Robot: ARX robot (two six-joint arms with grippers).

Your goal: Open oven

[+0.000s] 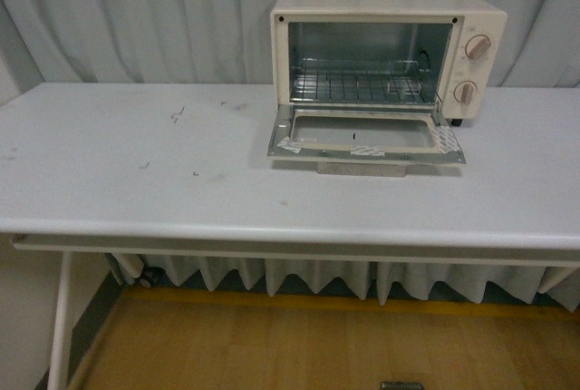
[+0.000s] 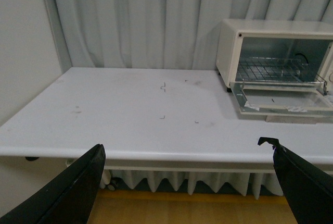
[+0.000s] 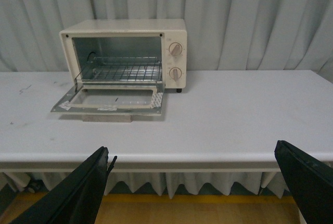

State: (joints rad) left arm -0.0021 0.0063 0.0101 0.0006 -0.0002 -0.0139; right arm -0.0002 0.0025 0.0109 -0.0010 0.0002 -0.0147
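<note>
White bench (image 1: 136, 181) stood before pale grey pleated curtain (image 1: 136, 18), top scuffed with small dark marks (image 1: 177, 114). Same curtain hung below bench edge. Wooden floor (image 1: 299, 345) lay underneath. Plain wall (image 2: 23, 41) flanked bench's left end. Light soft, even.

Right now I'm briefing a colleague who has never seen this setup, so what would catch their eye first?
The cream oven at the back right of the white table, its glass door dropped flat and the wire rack inside exposed. Next, two round knobs on its right side. Both grippers, left and right, hang wide open off the table's front edge, holding nothing.
</note>
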